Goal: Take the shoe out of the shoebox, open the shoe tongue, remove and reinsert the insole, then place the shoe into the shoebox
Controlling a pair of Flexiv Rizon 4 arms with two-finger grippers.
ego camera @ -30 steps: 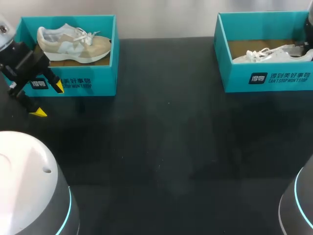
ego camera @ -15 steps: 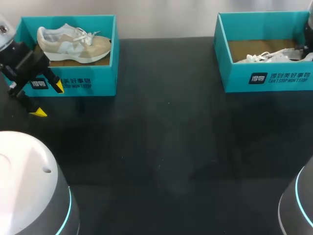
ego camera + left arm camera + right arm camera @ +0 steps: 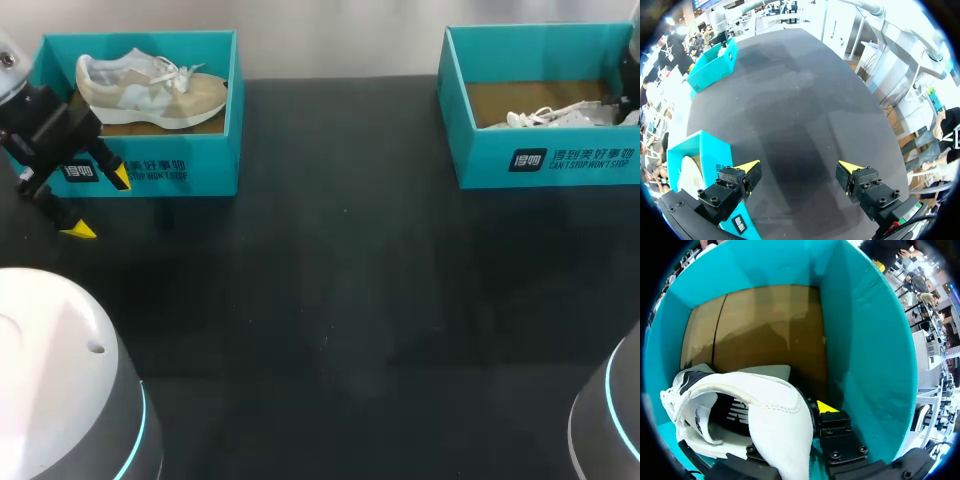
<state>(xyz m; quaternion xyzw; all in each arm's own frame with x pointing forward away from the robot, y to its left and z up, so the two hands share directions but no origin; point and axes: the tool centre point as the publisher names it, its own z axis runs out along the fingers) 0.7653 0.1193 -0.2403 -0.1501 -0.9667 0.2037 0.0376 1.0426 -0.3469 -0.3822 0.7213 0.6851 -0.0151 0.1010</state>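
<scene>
head view: going by the white shoe (image 3: pixel 555 115) lying low inside the right shoebox (image 3: pixel 545 160) at the far right, likely the last step, setting it down. lower it straight, sole flat to the box floor and toe clear of the left wall, and let go only once it rests. at the far left, left gripper (image 3: pixel 98 204) spread wide and empty, just in front of the left shoebox (image 3: pixel 150 170) with the beige shoe (image 3: pixel 150 90) inside; leave it parked there.

left wrist view: left gripper (image 3: pixel 800 167) splayed open over the bare black table (image 3: pixel 805 100), nothing between the tips, left shoebox (image 3: pixel 695 150) just beside one finger.

right wrist view: right gripper (image 3: pixel 790 412) pinching the heel of the white shoe (image 3: pixel 770 405), one yellow tip outside the heel and close to the wall of the right shoebox (image 3: pixel 865 340), the other hidden by the shoe. mind that tight gap: ease away from the wall before opening, so as not to drag the box.

against the head view a second ago: white shoe lower now, a little less of it showing over the front wall; left gripper and beige shoe unmoved.
</scene>
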